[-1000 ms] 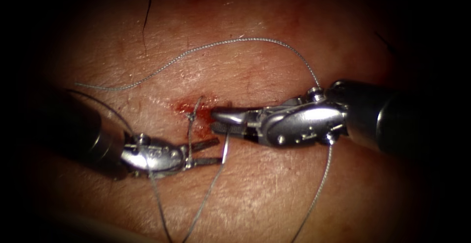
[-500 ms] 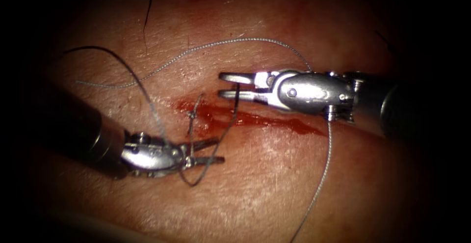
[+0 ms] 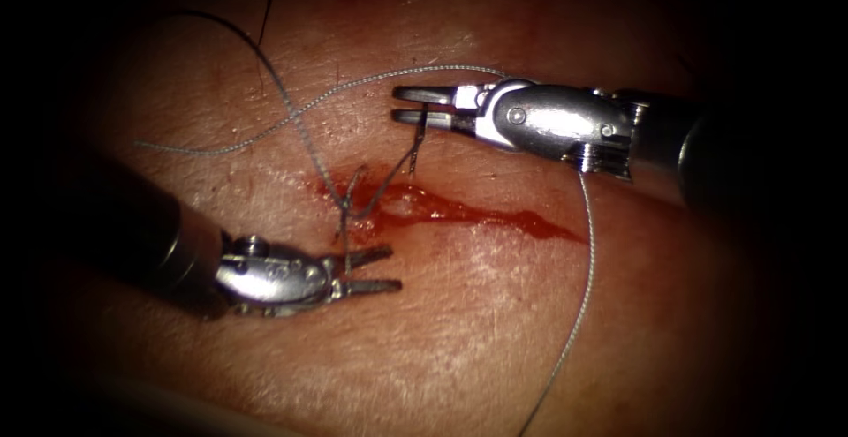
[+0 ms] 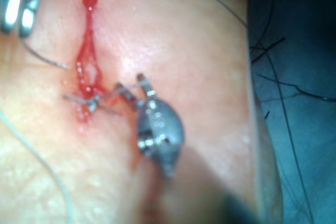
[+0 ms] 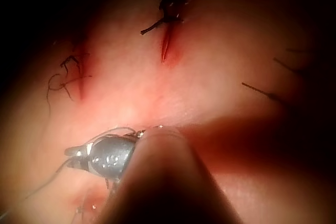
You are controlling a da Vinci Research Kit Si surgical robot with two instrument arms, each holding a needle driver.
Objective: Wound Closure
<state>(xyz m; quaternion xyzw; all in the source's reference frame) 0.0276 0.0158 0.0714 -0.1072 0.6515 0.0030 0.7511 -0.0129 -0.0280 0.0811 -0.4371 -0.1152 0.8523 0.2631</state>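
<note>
Right tool (image 3: pixel 408 106) above cut (image 3: pixel 459 212), jaws clamped on needle (image 3: pixel 416 141) near one end; needle hangs free of tissue (image 3: pixel 495 331). Left tool (image 3: pixel 375 271) below knot (image 3: pixel 346 207), jaws narrowly apart, holding nothing. Thread (image 3: pixel 300 124) trails from needle across tissue.

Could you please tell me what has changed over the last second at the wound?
The right tool lifted away from the cut toward the picture's top, holding the needle near one end and drawing it out, thread trailing. The left tool stayed put, jaws open beside the knot.
</note>
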